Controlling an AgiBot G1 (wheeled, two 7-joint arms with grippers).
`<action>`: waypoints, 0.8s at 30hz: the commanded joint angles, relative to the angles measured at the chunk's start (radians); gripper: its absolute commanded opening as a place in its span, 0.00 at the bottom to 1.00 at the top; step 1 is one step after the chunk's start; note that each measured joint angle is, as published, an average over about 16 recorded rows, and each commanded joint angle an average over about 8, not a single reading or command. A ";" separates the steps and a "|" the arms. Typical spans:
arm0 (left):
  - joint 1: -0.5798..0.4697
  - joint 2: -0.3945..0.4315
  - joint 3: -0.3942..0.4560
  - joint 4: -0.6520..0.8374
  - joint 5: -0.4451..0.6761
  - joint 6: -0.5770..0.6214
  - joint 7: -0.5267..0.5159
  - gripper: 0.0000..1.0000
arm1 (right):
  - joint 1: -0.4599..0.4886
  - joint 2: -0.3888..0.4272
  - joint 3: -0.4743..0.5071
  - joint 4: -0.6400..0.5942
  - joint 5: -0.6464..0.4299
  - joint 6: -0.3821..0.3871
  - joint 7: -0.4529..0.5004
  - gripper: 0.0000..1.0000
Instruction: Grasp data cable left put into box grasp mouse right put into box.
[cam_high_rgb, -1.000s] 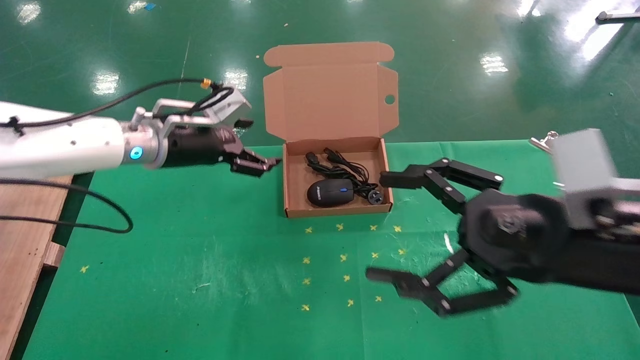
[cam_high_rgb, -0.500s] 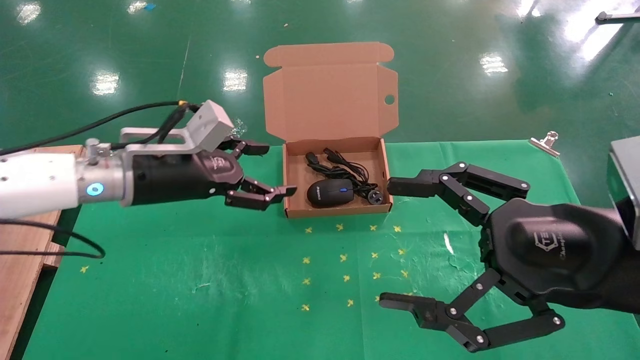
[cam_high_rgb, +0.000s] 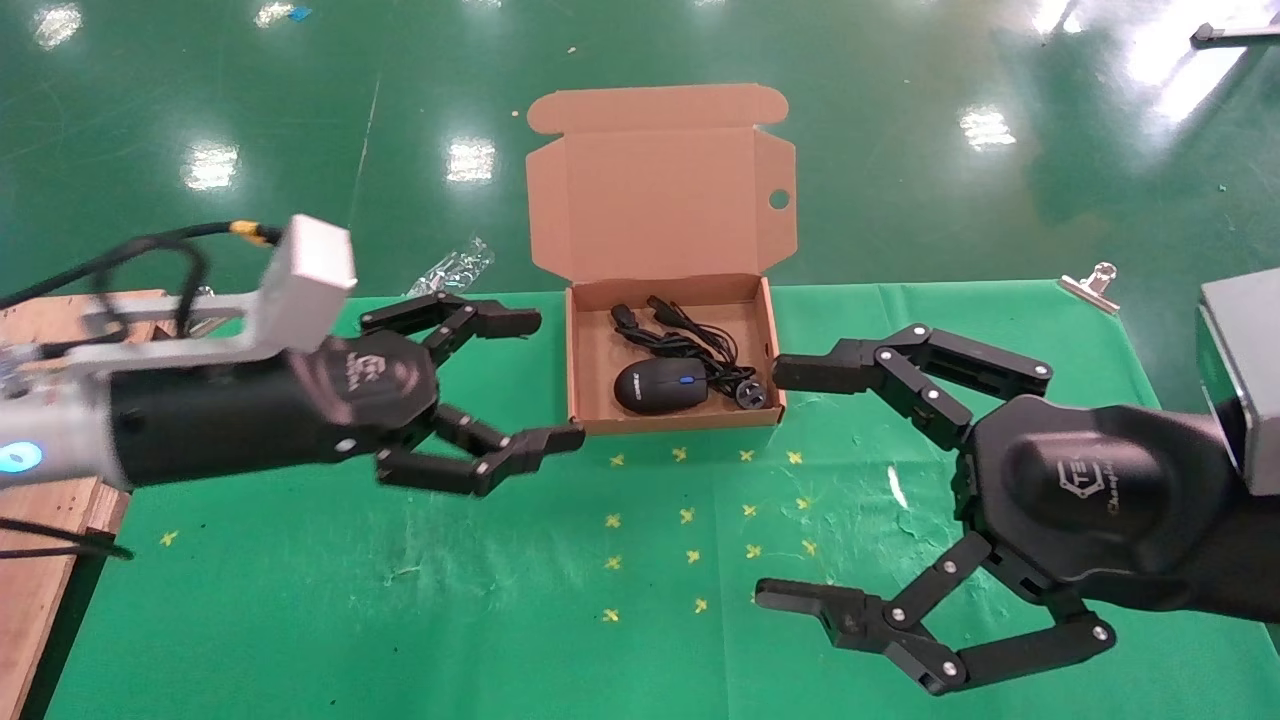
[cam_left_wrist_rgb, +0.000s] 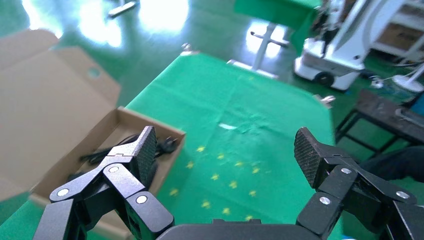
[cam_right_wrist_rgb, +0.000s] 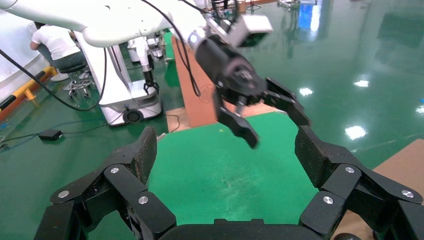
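The brown cardboard box (cam_high_rgb: 585, 350) stands open on the green mat, lid raised. Inside lie the black mouse (cam_high_rgb: 660, 385) with its blue wheel and the black data cable (cam_high_rgb: 672, 325). My left gripper (cam_high_rgb: 545, 380) is open and empty, just left of the box's front corner. My right gripper (cam_high_rgb: 782, 485) is open wide and empty, right of the box, its upper finger near the box's right wall. The left wrist view shows the left gripper (cam_left_wrist_rgb: 226, 150), the box (cam_left_wrist_rgb: 30, 95) and the cable's plug (cam_left_wrist_rgb: 169, 145). The right wrist view shows the right gripper (cam_right_wrist_rgb: 227, 150) over bare mat.
Yellow cross marks (cam_high_rgb: 690, 520) dot the mat in front of the box. A wooden board (cam_high_rgb: 40, 560) lies at the left edge. A metal binder clip (cam_high_rgb: 1090, 280) sits at the far right and a clear plastic bag (cam_high_rgb: 455, 268) behind the left gripper.
My left gripper has drawn back from the box toward me, turned and stayed open. My right gripper shifted slightly right at first, then stayed still and open. The box contents have not moved.
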 joint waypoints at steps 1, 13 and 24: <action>0.024 -0.018 -0.031 -0.020 -0.033 0.029 0.012 1.00 | 0.000 0.000 0.000 0.000 0.000 0.000 0.000 1.00; 0.159 -0.117 -0.204 -0.133 -0.217 0.196 0.082 1.00 | 0.000 0.001 -0.001 0.000 0.001 0.000 -0.001 1.00; 0.185 -0.135 -0.237 -0.154 -0.253 0.226 0.092 1.00 | 0.000 0.001 -0.001 0.000 0.002 0.000 -0.001 1.00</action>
